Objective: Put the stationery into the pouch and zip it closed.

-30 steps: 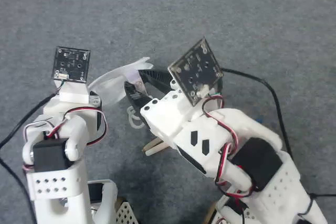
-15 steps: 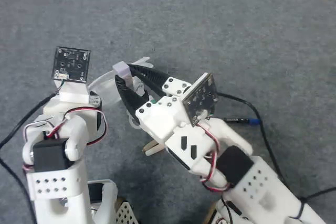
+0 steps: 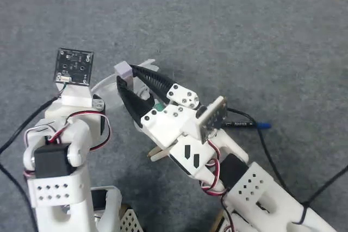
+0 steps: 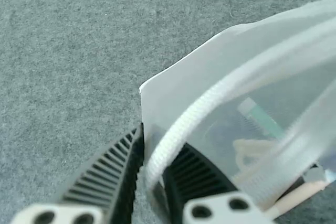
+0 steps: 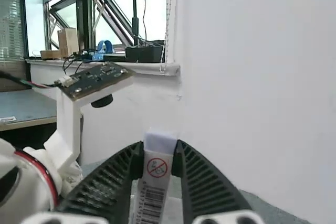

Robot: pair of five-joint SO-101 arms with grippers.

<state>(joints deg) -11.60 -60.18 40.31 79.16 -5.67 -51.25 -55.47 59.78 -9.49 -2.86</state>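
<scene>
A translucent pouch (image 3: pixel 109 86) lies on the grey carpet between the two arms. My left gripper (image 4: pixel 152 148) is shut on the pouch's (image 4: pixel 236 93) zipper edge, holding it up. Through its wall I make out a green item, a white clip and a wooden stick. My right gripper (image 3: pixel 125 75) is raised just above the pouch and shut on a small pale eraser (image 3: pixel 124 70). In the right wrist view the eraser (image 5: pixel 157 171) carries a barcode label and sits between the black fingers (image 5: pixel 197 182), pointing up at the wall.
A black pen with a blue cap (image 3: pixel 247 125) lies on the carpet to the right of the right arm. Wooden sticks (image 3: pixel 160 153) poke out from under that arm. The left arm's camera board (image 3: pixel 73 66) stands close beside the pouch.
The right arm has tilted its gripper, with the eraser in it, up and moved it slightly left over the pouch. Its camera board dropped lower. The left arm has stayed put.
</scene>
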